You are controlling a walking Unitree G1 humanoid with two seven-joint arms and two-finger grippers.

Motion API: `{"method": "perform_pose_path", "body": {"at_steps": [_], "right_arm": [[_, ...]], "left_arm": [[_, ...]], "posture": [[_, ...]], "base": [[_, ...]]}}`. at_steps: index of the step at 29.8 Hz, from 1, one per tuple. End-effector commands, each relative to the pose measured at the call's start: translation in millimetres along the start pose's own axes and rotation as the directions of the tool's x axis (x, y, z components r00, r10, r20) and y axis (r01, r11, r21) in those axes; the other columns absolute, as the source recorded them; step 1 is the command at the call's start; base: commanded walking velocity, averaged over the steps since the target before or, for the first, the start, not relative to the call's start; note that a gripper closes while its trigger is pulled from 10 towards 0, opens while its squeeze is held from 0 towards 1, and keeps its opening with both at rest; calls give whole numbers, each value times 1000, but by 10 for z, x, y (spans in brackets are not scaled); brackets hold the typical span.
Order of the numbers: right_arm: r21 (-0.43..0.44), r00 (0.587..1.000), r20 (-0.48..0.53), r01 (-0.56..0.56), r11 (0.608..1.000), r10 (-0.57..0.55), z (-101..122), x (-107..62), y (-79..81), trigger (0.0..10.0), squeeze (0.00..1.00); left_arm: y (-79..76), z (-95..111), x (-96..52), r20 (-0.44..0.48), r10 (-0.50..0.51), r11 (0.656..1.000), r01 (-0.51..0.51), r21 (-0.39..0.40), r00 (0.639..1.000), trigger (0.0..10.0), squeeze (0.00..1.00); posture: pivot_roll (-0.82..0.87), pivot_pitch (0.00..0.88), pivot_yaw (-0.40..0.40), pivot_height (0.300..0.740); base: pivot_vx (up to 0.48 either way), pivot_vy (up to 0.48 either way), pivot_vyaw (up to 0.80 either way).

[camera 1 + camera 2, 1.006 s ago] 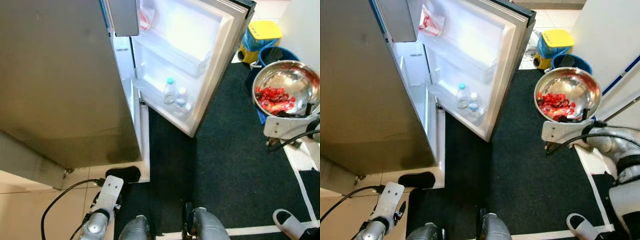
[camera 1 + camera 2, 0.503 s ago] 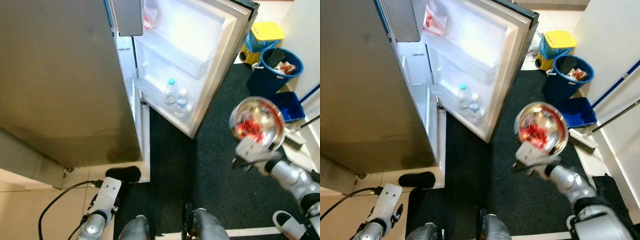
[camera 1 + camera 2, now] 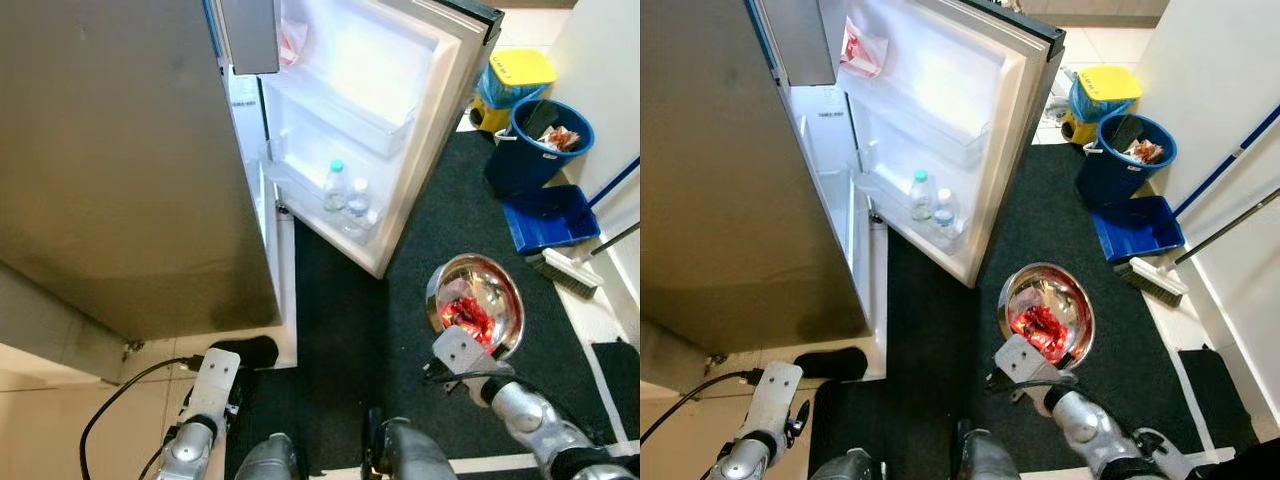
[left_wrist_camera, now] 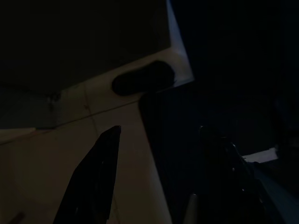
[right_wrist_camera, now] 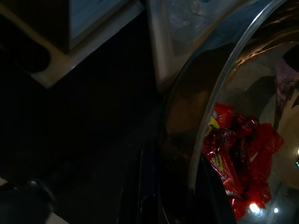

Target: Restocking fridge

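Right wrist view, right gripper (image 5: 173, 186) pinching bowl (image 5: 243, 93) rim (red packets (image 5: 238, 163) inside)

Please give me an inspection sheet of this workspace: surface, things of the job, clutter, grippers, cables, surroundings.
Surface: dark floor mat before the fridge, pale tile beside it.
Job's things: round steel bowl holding red wrapped snacks; open white fridge door with two clear water bottles on its lower shelf and a red-and-white packet on top.
Clutter: black slipper at the fridge's foot.
Grippers: right gripper shut on the bowl's rim; left gripper open, hanging idle.
Cables: black cable at the left arm.
Surroundings: blue bin, yellow container, blue dustpan, broom.
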State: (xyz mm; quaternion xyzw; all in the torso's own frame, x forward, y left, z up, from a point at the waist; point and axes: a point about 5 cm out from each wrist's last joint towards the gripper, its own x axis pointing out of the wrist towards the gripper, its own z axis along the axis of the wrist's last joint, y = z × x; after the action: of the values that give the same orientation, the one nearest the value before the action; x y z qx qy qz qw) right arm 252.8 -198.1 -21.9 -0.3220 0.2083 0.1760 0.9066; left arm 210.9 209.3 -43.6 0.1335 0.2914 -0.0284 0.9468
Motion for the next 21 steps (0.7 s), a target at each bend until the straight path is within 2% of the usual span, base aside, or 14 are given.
{"method": "perform_pose_path", "body": {"at_steps": [1,5,12,21], "right_arm": [[39,999,-24,47,998,-46,-58,-30,-16,10000,0],[69,997,-52,61,996,-58,-123,-73,65,10000,0],[81,997,-58,64,995,-59,-145,-94,94,10000,0],[81,995,-65,79,994,-73,-134,-90,83,10000,0]], "left_arm": [[-88,-107,-34,-36,-22,1000,21,-20,999,10000,0],[-104,-100,-21,-39,-22,1000,23,20,999,10000,0],[-124,-98,-7,-44,-23,999,25,32,999,10000,0],[-145,-88,7,-46,-21,999,23,44,999,10000,0]], "posture": [[-12,168,-42,740],[-22,164,-38,740],[-28,162,-38,740],[-30,164,-37,740]], "base": [[0,0,0],[0,0,0],[0,0,0],[0,-317,0]]}}
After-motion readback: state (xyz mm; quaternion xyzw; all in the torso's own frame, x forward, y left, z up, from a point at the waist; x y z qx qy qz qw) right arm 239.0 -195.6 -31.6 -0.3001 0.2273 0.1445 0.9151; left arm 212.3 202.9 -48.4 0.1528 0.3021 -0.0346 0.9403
